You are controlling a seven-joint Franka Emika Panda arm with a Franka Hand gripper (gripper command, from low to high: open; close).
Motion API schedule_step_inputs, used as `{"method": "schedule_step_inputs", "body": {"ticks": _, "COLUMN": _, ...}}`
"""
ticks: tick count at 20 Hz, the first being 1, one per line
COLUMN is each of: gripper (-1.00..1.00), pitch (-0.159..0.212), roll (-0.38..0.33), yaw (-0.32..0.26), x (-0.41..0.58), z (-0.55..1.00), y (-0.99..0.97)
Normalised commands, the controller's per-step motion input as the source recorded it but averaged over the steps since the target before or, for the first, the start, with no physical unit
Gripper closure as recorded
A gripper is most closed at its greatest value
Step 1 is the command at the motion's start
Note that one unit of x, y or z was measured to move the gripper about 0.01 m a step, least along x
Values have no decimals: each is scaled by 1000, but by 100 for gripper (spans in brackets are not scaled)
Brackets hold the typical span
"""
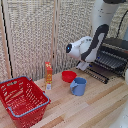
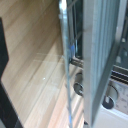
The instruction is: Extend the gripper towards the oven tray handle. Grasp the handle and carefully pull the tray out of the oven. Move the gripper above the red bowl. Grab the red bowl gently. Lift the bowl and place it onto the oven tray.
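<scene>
Exterior, arm: the white arm reaches down from the top right, with the gripper (image 1: 83, 65) low at the front of the oven (image 1: 114, 54), over by the exterior view's right.
Exterior, jaws: honestly can't tell how far open they are or if they've got anything, the wrist blocks them.
Exterior, tray: dark wire tray (image 1: 111, 61) sits at the oven's mouth, above the dropped-down door (image 1: 96, 74).
Exterior, red bowl: 1 red bowl (image 1: 69, 76) on the wooden table (image 1: 90, 110), just beside the blue mug (image 1: 78, 86), near the oven door.
Exterior, other stuff: orange carton (image 1: 48, 75) standing upright, red basket (image 1: 22, 100) at front left.
Wrist, view: blurry close-up of the oven's metal bars (image 2: 100, 55) over the wood; 1 blue fingertip (image 2: 73, 49) shows, grip unclear.
</scene>
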Motion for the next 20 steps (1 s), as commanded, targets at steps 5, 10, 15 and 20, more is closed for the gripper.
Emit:
{"method": "schedule_step_inputs", "body": {"ticks": 5, "gripper": -100, "pitch": -2, "roll": 143, "yaw": -109, "x": 194, "z": 649, "y": 185}}
{"method": "schedule_step_inputs", "body": {"ticks": 10, "gripper": -100, "pitch": -24, "roll": 170, "yaw": -178, "x": 162, "z": 434, "y": 278}}
{"method": "schedule_step_inputs", "body": {"ticks": 15, "gripper": -100, "pitch": -4, "roll": 242, "yaw": -157, "x": 77, "z": 344, "y": 352}}
{"method": "schedule_step_inputs", "body": {"ticks": 20, "gripper": -100, "pitch": 7, "roll": 298, "yaw": -174, "x": 57, "z": 191, "y": 342}}
